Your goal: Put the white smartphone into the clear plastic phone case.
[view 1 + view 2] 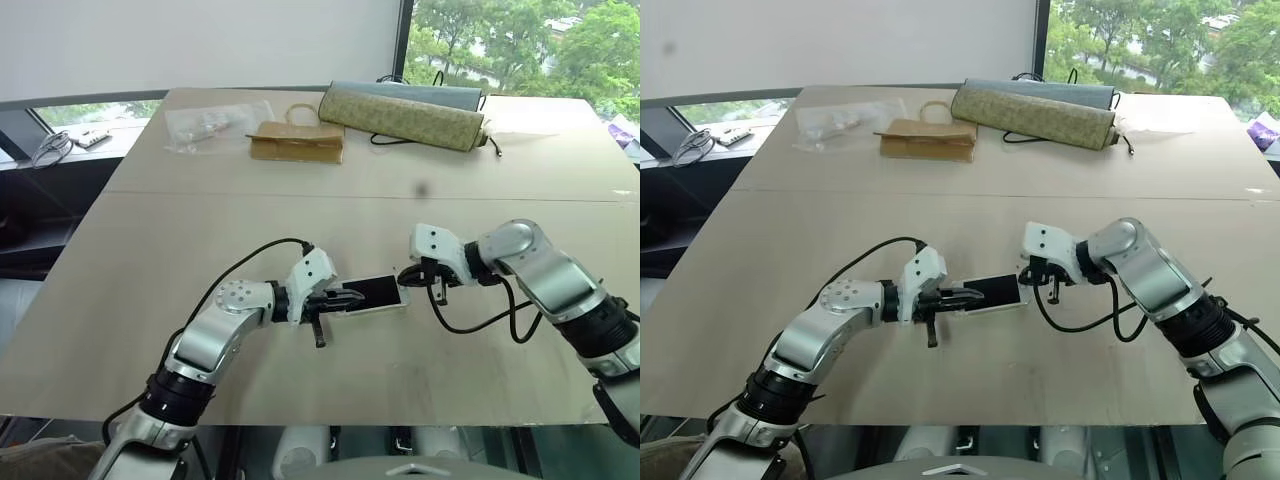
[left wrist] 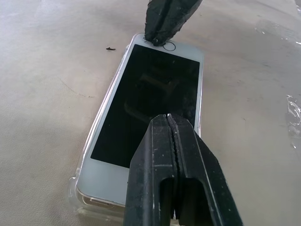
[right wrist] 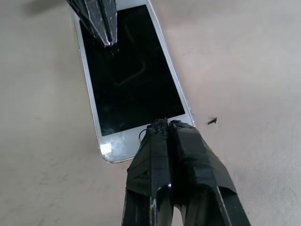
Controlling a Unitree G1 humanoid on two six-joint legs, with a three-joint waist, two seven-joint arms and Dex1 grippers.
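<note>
Phone: the white smartphone with black screen and round home button [image 2: 150,113] lies screen up on the pale wooden table [image 1: 200,220], at the near middle of the tabletop as the head camera sees it.
Case: the clear plastic phone case [image 2: 77,190], a thin see-through shell, sits under the phone; its rim shows along one long edge and bulges out at the corner away from the home button, so I judge that corner is not yet seated.
Left gripper: the left gripper [image 1: 345,297] has its two black fingers pressed together, pinching nothing, the tip over the screen at the phone's 9 o'clock end.
Right gripper: the right gripper [image 1: 407,276] is likewise pressed together and empty, its tip on or just above the home button at the 3 o'clock end; contact cannot be told for sure.
Far end: a tan paper bag with handle [image 1: 297,140], a crinkled clear plastic bag [image 1: 212,124] and a rolled greenish fabric pouch [image 1: 403,116] lie around 12 o'clock, well apart from the work.
Risk, slide: pressing off-centre at one end could skate phone and shell together across the smooth table.
Risk, pop-out: pushing the home-button end down hard could lever the other end out of the rim.
Risk, screen: the hard tips could slip on the glass and miss the edge.
</note>
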